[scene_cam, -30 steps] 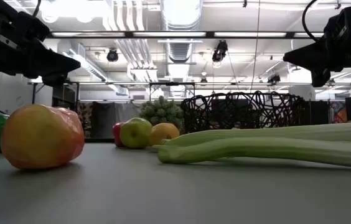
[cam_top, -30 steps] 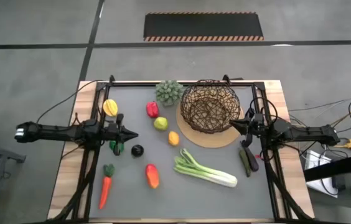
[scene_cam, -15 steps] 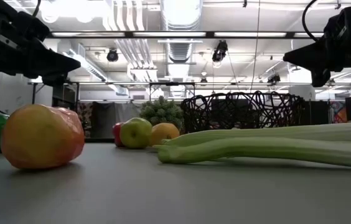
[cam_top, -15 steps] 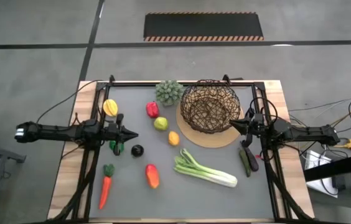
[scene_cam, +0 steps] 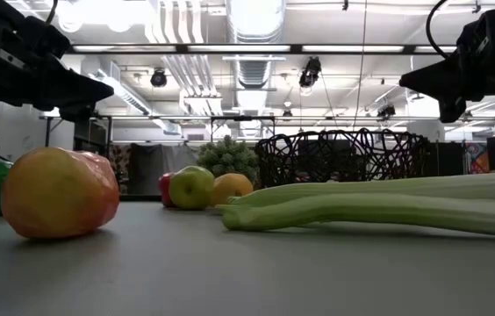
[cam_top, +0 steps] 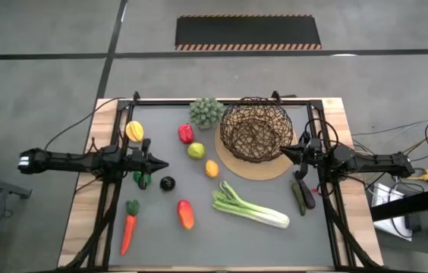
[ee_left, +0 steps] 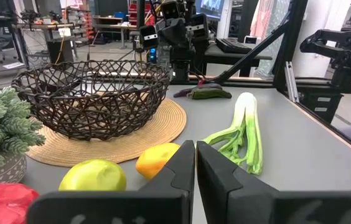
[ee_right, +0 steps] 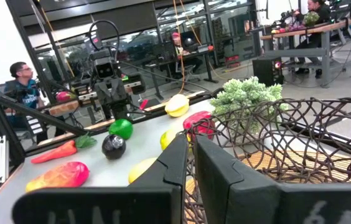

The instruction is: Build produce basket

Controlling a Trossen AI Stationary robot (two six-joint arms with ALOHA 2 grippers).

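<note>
- The basket (cam_top: 255, 130) sat empty on the round tan mat (cam_top: 263, 168) toward the far right of the desk (cam_top: 221, 243).
- The left gripper (cam_top: 161, 164) hung above the desk's left side, fingers (ee_left: 178, 171) pressed together with nothing between them.
- The right gripper (cam_top: 285, 150) hovered just beside the basket's right rim, fingers (ee_right: 175, 158) closed as well, empty.
- The produce lay loose on the desk: leek (cam_top: 250, 205) in the near middle, carrot (cam_top: 128, 226) near left, a red-orange piece (cam_top: 186, 214) between them.
- A green-yellow fruit (cam_top: 196, 150) and an orange one (cam_top: 212, 168) rested just left of the mat.
- A dark green piece and a dark purple one (cam_top: 303, 195) lay beneath the right arm.
</note>
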